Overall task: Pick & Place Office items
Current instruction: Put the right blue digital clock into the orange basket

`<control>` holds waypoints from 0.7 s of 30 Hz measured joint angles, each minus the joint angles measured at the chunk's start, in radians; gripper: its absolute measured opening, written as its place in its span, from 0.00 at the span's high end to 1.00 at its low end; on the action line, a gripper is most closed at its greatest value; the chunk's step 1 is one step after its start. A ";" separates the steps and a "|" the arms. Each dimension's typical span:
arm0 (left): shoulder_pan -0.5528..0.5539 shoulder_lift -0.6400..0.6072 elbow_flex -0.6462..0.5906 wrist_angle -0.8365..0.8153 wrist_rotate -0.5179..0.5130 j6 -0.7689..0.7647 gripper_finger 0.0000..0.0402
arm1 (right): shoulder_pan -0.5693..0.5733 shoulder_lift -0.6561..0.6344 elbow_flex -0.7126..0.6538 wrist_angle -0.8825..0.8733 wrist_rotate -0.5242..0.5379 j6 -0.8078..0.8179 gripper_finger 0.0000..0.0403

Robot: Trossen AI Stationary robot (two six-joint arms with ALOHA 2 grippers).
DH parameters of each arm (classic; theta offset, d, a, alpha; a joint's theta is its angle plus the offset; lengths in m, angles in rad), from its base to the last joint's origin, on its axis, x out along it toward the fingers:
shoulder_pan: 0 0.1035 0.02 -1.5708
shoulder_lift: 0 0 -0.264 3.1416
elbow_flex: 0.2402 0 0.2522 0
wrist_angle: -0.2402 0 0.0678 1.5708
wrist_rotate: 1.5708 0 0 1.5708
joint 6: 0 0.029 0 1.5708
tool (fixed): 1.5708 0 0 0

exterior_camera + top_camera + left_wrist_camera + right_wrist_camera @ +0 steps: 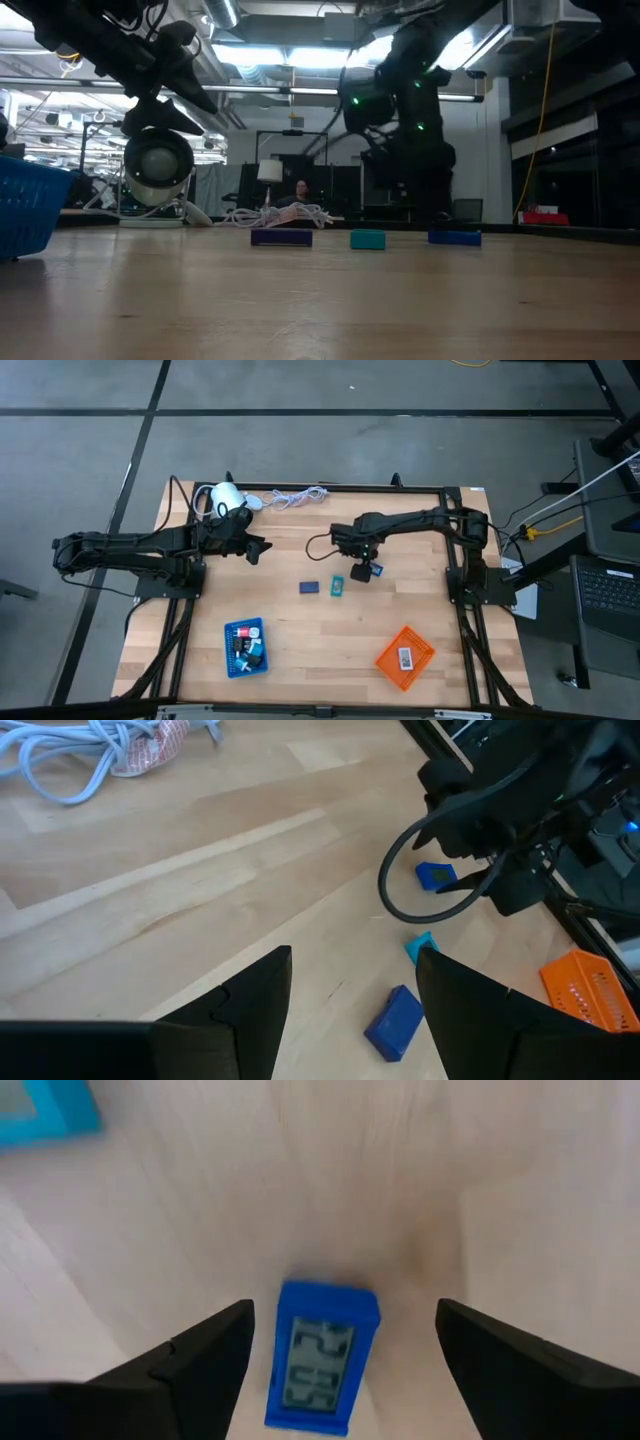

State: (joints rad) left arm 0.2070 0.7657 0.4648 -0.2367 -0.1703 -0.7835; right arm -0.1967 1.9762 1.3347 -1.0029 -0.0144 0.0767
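Left arm: extends from the left edge of the high view toward centre, wrist level. Left pincer (256, 548) sits in the upper-left-centre of the frame, fingers (255, 1005) parted with nothing between them.

Right arm: reaches from the right side toward centre, elbow bent. Right pincer (365, 572) points downward at frame centre, fingers (200, 1360) spread wide, gripping nothing.

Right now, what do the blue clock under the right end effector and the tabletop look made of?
Blue clock: likely molded plastic, smooth even blue casing around a grey digit display. Tabletop: wood, probably sealed; pale planks with visible grain and a soft sheen. The open right end effector straddles the clock.
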 joint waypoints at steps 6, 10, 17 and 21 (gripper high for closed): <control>0.000 0.000 0.000 -0.001 0.000 0.006 0.48 | 0.002 -0.012 -0.126 0.062 -0.009 0.044 0.21; 0.000 0.000 0.000 -0.002 0.000 0.009 0.48 | 0.002 -0.018 -0.153 0.095 -0.010 0.061 0.22; 0.000 0.000 0.000 -0.006 0.000 0.011 0.48 | 0.003 -0.009 -0.107 0.072 -0.019 0.075 0.38; 0.000 0.000 0.000 -0.006 -0.007 0.012 0.48 | 0.002 -0.009 -0.104 0.082 -0.030 0.109 0.58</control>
State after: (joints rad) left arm 0.2070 0.7657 0.4648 -0.2424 -0.1774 -0.7715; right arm -0.1947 1.9675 1.2308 -0.9211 -0.0447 0.1857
